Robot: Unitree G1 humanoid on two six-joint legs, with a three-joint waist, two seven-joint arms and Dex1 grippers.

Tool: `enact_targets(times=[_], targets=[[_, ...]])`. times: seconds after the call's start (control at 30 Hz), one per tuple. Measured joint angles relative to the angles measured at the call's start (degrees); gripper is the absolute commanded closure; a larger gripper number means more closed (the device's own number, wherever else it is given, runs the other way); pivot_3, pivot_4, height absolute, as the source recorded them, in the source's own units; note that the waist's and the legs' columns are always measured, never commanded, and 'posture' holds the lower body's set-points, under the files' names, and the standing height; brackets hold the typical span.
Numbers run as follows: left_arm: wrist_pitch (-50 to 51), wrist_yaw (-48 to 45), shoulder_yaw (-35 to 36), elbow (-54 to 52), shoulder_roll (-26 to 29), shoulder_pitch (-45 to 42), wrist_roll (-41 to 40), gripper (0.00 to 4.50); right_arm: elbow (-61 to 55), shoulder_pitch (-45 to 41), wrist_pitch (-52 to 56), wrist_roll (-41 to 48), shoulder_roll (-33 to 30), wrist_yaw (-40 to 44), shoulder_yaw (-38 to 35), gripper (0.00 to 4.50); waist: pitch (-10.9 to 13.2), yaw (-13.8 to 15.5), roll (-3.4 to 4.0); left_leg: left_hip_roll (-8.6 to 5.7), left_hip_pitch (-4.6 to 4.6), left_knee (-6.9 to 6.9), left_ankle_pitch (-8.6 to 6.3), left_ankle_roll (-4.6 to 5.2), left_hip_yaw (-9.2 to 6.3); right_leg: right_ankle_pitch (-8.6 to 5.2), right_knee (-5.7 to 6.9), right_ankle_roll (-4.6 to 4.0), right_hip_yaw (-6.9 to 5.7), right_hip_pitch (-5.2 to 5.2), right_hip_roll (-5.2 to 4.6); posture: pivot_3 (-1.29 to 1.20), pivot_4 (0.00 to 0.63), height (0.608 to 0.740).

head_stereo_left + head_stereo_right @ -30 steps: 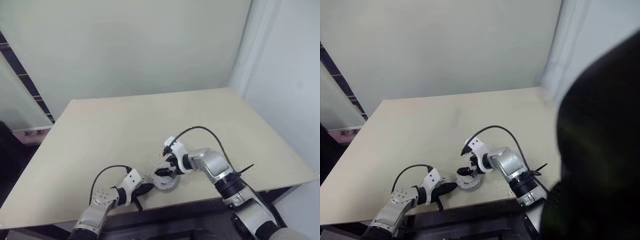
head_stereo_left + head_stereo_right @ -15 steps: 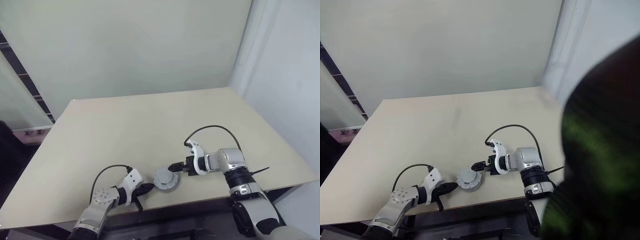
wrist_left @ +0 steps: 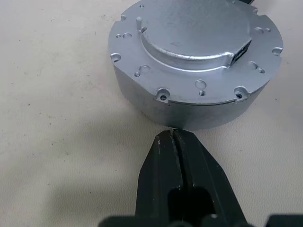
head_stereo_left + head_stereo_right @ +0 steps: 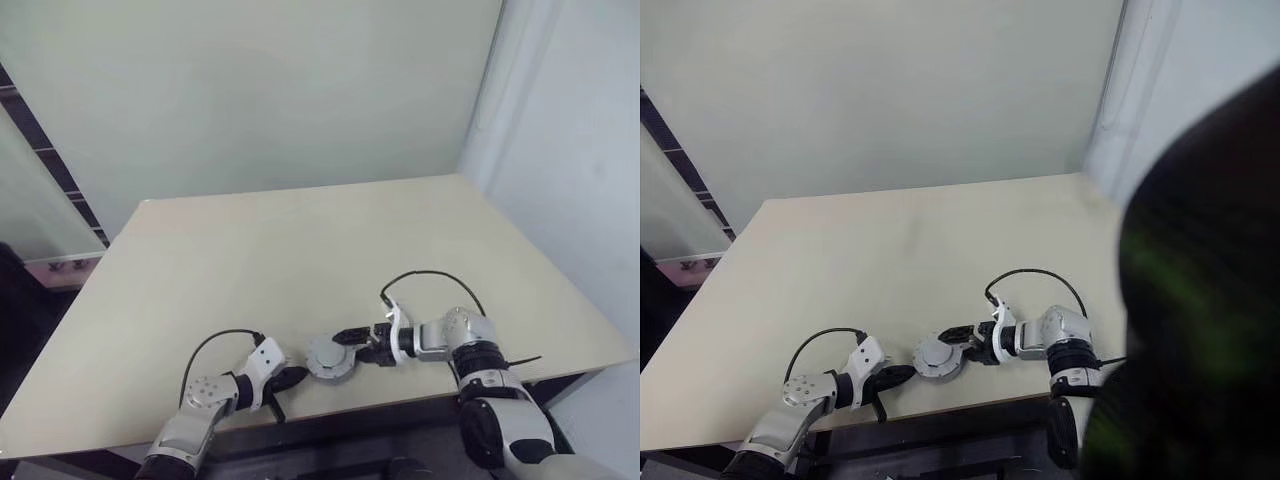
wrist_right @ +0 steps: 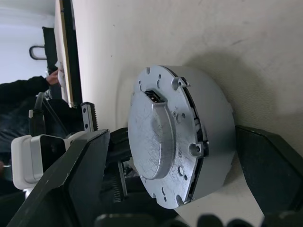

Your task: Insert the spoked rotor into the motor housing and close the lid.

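The silver round motor housing [image 4: 328,357] stands on the tan table near its front edge. The lid [image 3: 189,33], a grey disc with a raised half-round boss and small screw holes, lies on top of it. The spoked rotor is hidden. My left gripper [image 3: 173,135] is shut, its tips just short of the housing's side wall and holding nothing. My right gripper [image 4: 348,346] comes in from the opposite side, low and nearly level, and is open. Its black fingers [image 5: 80,179] stand on either side of the housing [image 5: 208,142] without visibly pressing it.
The table [image 4: 300,240] stretches wide behind the housing, while its front edge [image 4: 340,402] runs close below both grippers. Black cables loop up from each wrist. A dark blurred shape [image 4: 1200,300] covers the right side of the right eye view.
My right gripper has swung off the top of the housing, gone down and to the right, and rolled over. It now faces the housing from the side. The left gripper and housing stayed put.
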Motion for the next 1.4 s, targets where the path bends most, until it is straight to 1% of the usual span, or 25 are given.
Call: enact_targets(times=[0.27, 0.37, 0.4, 0.5, 0.57, 1.07, 1.17, 1.27, 1.4], targets=[[0.2, -0.3, 0.0, 0.0, 0.4, -0.1, 0.0, 4.50, 0.0, 0.5, 0.8, 1.0, 1.7, -1.0, -0.5, 0.02, 0.0, -0.2, 0.00, 0.02, 0.04, -0.01, -0.02, 0.03, 0.01, 0.01, 0.05, 0.01, 0.02, 0.00, 0.03, 0.00, 0.000, 0.740], [0.3, -0.3, 0.0, 0.0, 0.4, -0.2, 0.0, 4.50, -0.1, 0.9, 1.6, 1.1, 2.1, -1.4, -0.4, 0.60, 0.0, -0.2, 0.00, 0.01, 0.04, 0.01, -0.02, 0.03, 0.01, 0.01, 0.04, 0.01, 0.03, 0.01, 0.02, 0.00, 0.000, 0.740], [0.2, -0.3, 0.0, 0.0, 0.4, -0.2, 0.0, 4.50, -0.1, 1.3, 1.9, 1.1, 2.2, -1.4, -0.3, 0.88, 0.0, -0.2, -0.01, 0.01, 0.04, 0.01, -0.02, 0.03, 0.01, 0.01, 0.04, 0.01, 0.03, 0.01, 0.02, 0.00, 0.000, 0.740], [0.3, -0.3, 0.1, 0.0, 0.4, -0.1, 0.0, 4.50, -0.2, 2.5, 2.3, 1.9, 2.4, -1.9, -0.9, 1.97, 0.0, -0.2, 0.02, 0.00, 0.04, 0.00, -0.03, 0.05, 0.05, 0.01, 0.03, 0.01, 0.07, 0.01, 0.02, 0.00, 0.000, 0.740], [0.5, -0.1, 0.3, 0.0, 0.4, -0.1, 0.0, 4.50, -1.1, 2.4, 2.4, 2.9, 2.3, -2.0, -1.7, 2.33, 0.0, -0.2, 0.02, 0.02, 0.16, 0.00, -0.03, 0.05, 0.08, 0.01, 0.05, 0.01, 0.08, 0.09, 0.02, 0.00, 0.000, 0.740], [2.5, 0.5, 1.2, -1.1, -0.5, 0.5, -0.5, 4.50, -1.3, 2.5, 2.4, 4.5, 2.7, -4.3, -2.8, 2.35, 0.0, -0.2, 0.01, 0.03, 0.24, 0.01, -0.02, 0.05, 0.13, 0.01, 0.08, 0.01, 0.11, 0.15, 0.04, 0.00, 0.000, 0.740], [3.1, 0.6, 1.5, -1.8, -0.8, 1.2, -1.3, 3.90, -1.3, 2.5, 2.3, 4.8, 2.7, -4.5, -2.8, 2.35, 0.0, -0.3, 0.01, 0.03, 0.24, 0.00, -0.03, 0.05, 0.13, 0.01, 0.07, 0.01, 0.11, 0.14, 0.04, 0.00, 0.000, 0.740], [5.4, 0.5, 1.5, -3.2, -1.0, 1.6, -2.3, 2.87, -1.3, 2.6, 2.1, 5.1, 2.9, -4.6, -2.8, 2.35, 0.0, -0.4, 0.01, 0.04, 0.23, 0.00, -0.03, 0.05, 0.12, 0.01, 0.08, 0.01, 0.10, 0.14, 0.05, 0.00, 0.000, 0.740], [12.3, 1.3, 3.6, -5.8, -1.0, 1.8, -5.9, 1.47, -1.3, 2.9, 1.3, 5.5, 3.4, -4.8, -2.7, 2.36, 0.0, -1.1, -0.01, 0.10, 0.23, 0.04, -0.02, 0.06, 0.11, 0.01, 0.12, 0.01, 0.09, 0.13, 0.10, 0.00, 0.000, 0.740]])
